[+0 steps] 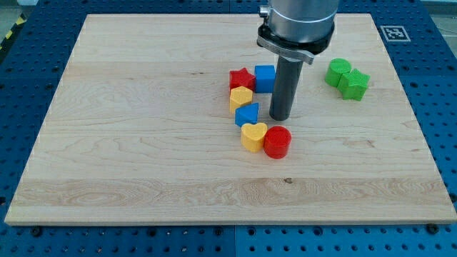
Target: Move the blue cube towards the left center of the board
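The blue cube [265,78] sits near the board's middle, touching the red star [242,78] on its left. My tip [279,118] rests on the board just below and to the right of the blue cube, a short way from it. Below the red star lie a yellow block [240,97] and a second blue block [247,114], which is left of my tip. A yellow heart [253,136] and a red cylinder [278,141] lie side by side below my tip.
Two green blocks [347,78] sit together at the view's right, near the top. The wooden board [128,143] lies on a blue perforated table. A marker tag [395,33] is at the board's top right corner.
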Robot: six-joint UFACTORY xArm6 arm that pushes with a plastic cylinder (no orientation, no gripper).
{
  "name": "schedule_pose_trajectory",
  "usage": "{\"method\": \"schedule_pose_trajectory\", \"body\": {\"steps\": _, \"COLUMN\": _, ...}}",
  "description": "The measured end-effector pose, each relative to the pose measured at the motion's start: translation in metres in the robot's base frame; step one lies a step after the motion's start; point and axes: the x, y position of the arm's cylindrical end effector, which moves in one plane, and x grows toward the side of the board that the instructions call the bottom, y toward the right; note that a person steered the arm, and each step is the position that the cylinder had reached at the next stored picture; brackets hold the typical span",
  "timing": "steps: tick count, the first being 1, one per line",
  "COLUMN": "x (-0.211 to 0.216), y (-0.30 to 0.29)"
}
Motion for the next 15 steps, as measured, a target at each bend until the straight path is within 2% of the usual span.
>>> {"method": "schedule_pose_trajectory", "body": {"steps": 5, "x": -0.023, "y": -0.008}}
{"method": "schedule_pose_trajectory", "body": {"steps": 8, "x": -0.09, "y": -0.029}}
{"method": "schedule_pose_trajectory", "body": {"steps": 11, "x": -0.108, "y": 0.021}}
{"method": "schedule_pose_trajectory", "body": {"steps": 12, "x": -0.134, "y": 0.014}}
{"method": "schedule_pose_trajectory", "body": {"steps": 15, "x": -0.126, "y": -0.086}}
